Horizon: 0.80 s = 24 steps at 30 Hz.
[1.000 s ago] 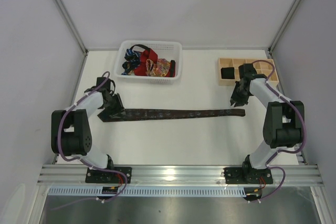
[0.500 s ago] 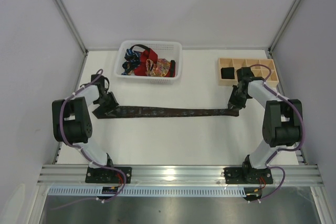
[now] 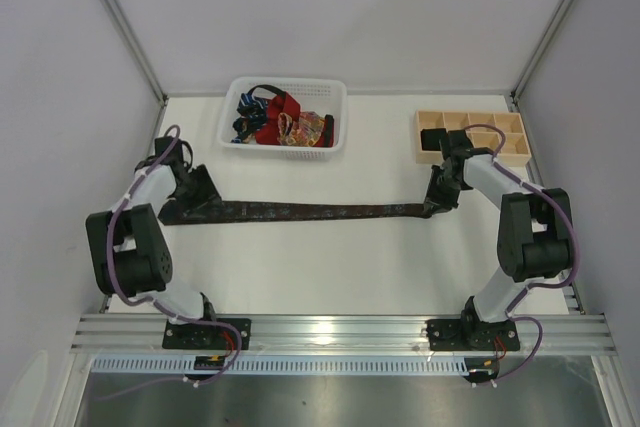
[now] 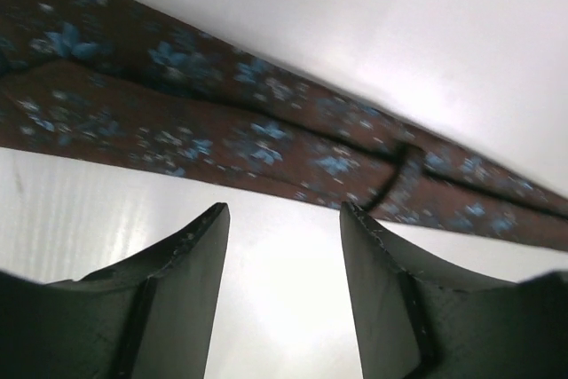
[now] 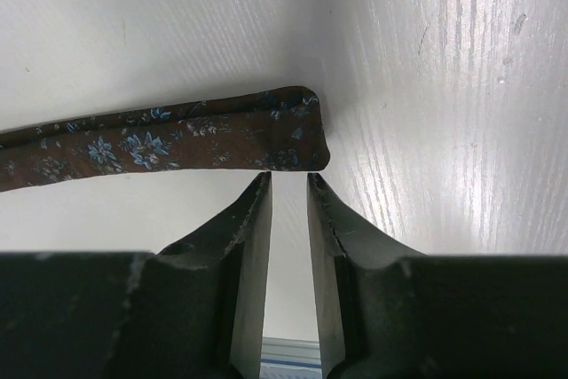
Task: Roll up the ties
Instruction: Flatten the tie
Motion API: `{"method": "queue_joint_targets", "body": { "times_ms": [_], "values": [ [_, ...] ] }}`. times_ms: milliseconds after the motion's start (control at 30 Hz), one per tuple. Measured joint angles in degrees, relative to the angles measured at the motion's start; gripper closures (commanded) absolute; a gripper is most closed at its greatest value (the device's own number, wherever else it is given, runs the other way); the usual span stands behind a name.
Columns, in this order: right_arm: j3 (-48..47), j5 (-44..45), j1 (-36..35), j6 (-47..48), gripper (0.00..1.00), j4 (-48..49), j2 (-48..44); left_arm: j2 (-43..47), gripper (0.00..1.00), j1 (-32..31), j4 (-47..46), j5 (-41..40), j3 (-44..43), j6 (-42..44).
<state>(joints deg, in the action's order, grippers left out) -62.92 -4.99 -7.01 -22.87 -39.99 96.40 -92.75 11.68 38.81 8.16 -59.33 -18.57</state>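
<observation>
As the tie (image 3: 320, 211) is lying flat on the table (image 3: 330, 267) between both arms, we are judging it light, soft, slippery, best pinched at its narrow end. The left gripper (image 4: 282, 215) is standing open, empty; the right gripper (image 5: 288, 182) is barely open, holding nothing. Farther off, basket (image 3: 232, 117) and tray (image 3: 420, 137) are not blocking.

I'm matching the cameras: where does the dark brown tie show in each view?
Top external: dark brown tie stretched left to right across the middle.
Left wrist: tie as a diagonal band across the top.
Right wrist: tie end at centre-left.
Shared landmark: the white table beneath.
</observation>
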Motion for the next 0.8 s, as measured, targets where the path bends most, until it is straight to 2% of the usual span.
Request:
{"method": "queue_joint_targets", "body": {
  "times_ms": [300,500,633,800],
  "values": [
    [-1.2,0.2,-0.2,0.0,0.71,0.7,1.0,8.8,0.46,-8.2,-0.7,6.7,0.5,-2.4],
    [-1.0,0.4,-0.2,0.0,0.72,3.5,5.5,9.2,0.47,-18.7,-2.0,10.1,0.5,-5.4],
    [0.7,0.3,-0.2,-0.9,0.72,5.4,4.4,8.9,0.39,-26.1,-2.9,12.3,-0.1,-7.4],
    [6.8,-0.5,-0.3,-3.1,0.71,7.7,-0.5,4.7,0.36,-34.9,-4.3,14.0,-5.5,-8.6]
  ]
}}
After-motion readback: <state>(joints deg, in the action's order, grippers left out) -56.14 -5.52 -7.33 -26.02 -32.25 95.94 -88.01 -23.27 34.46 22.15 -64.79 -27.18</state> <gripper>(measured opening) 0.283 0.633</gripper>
